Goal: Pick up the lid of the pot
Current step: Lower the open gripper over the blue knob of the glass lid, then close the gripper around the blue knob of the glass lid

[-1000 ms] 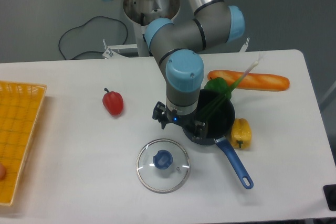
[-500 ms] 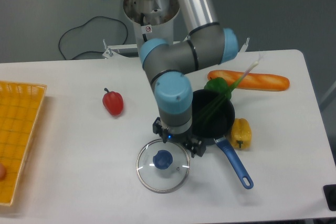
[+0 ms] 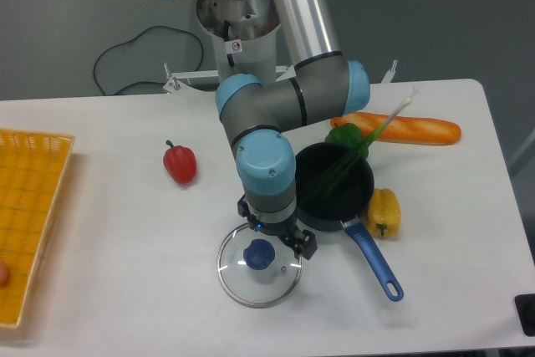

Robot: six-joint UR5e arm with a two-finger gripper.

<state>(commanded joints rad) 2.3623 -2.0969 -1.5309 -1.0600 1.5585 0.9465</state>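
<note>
Your black two-finger gripper (image 3: pixel 277 229) was spread wide and held nothing, its fingers above the far part of the round clear-glass lid with a blue knob (image 3: pixel 258 278). That lid lay on the white table (image 3: pixel 125 248), near and left of the black round pot (image 3: pixel 360 196) with a blue handle (image 3: pixel 378 267).

One lid (image 3: pixel 260 283), one pan (image 3: pixel 353 198)

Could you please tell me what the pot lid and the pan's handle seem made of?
The pot lid looks like glass or clear plastic: see-through, with a grey, probably metal rim. The pan's handle looks like plastic, judging by its even blue, though painted metal is possible.
</note>
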